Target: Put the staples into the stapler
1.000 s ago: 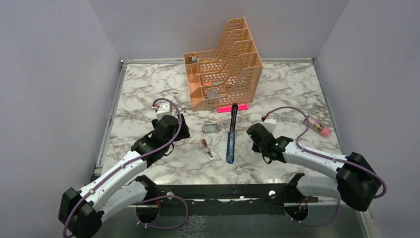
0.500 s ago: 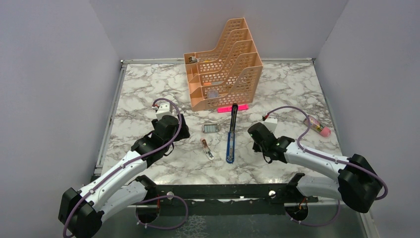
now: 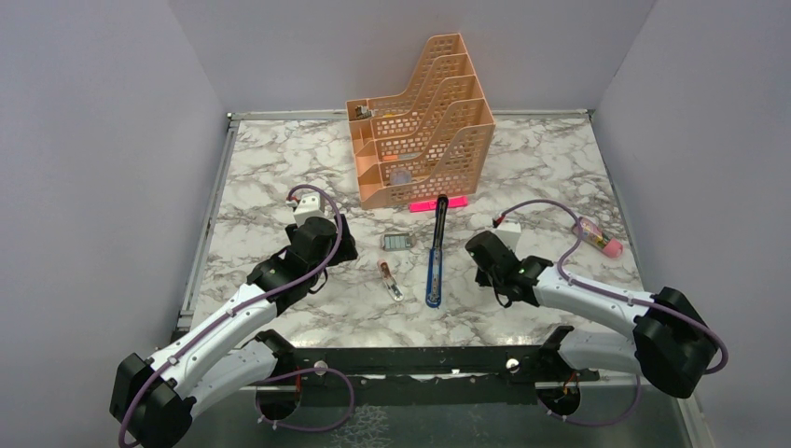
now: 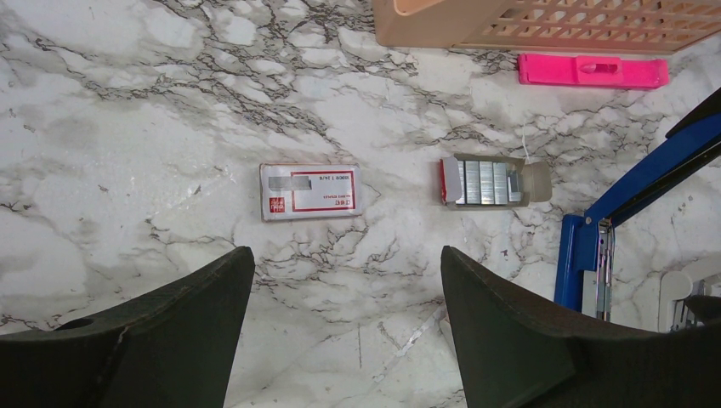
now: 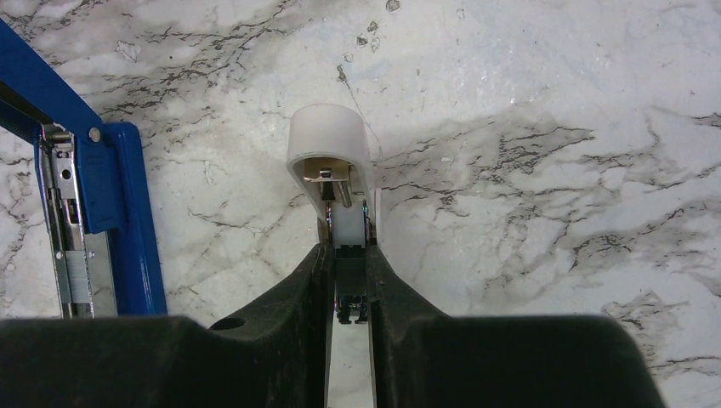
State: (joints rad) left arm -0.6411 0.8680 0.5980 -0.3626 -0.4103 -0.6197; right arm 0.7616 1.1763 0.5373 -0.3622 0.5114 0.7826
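Marble bench point(image 3: 560, 159) under all. Blue stapler point(image 3: 435, 261) hinged open mid-bench, rigid. Left pincer point(image 4: 344, 255) spread wide, facing white red-labelled box point(image 4: 310, 191); tray of staples point(image 4: 486, 181) to its right, near stapler. Likely light, brittle: pinch tray's long sides. Right pincer point(image 5: 347, 248) clamped on white-capped piece point(image 5: 327, 136).

Left arm point(image 3: 233, 317) and right arm point(image 3: 588, 297): white shells, black joints, looping purple cables point(image 3: 536, 203), matte black jaws.
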